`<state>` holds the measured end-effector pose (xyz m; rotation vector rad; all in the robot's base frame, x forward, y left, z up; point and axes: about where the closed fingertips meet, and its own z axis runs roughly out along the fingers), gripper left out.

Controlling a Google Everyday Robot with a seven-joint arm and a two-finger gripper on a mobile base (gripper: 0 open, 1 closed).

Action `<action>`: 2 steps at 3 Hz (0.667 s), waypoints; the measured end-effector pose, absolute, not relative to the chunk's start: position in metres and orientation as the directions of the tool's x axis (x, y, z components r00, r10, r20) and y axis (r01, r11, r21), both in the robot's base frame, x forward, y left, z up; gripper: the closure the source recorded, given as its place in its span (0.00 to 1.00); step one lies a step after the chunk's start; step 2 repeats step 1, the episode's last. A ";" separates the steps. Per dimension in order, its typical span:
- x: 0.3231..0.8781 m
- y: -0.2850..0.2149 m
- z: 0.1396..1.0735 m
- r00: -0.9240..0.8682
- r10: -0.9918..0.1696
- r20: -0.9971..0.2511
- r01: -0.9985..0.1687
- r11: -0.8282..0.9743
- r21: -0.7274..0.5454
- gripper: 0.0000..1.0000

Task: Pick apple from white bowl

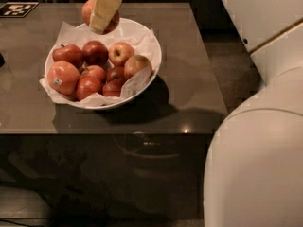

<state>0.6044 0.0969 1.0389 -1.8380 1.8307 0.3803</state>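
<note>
My gripper point(103, 11) is at the top of the view, above the far rim of the white bowl point(154, 67). It is shut on the apple point(88, 9), a round orange-red one held in the air clear of the pile. A cream finger point(106, 7) covers the apple's front. The bowl is lined with crinkled white paper and holds several other apples. Among them are an orange-red apple with a white sticker point(62, 77) at the left and a paler yellowish-pink apple point(120, 53) near the middle.
The bowl stands on a grey-brown table point(189, 79) whose front edge runs below it. A black-and-white marker tag point(18, 8) lies at the table's far left. My white arm and body point(255, 126) fill the right side.
</note>
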 end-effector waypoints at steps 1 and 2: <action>0.604 0.097 1.039 0.050 -0.842 -0.537 -0.986 0.043 -0.159 1.00; 0.604 0.097 1.039 0.050 -0.842 -0.537 -0.986 0.043 -0.159 1.00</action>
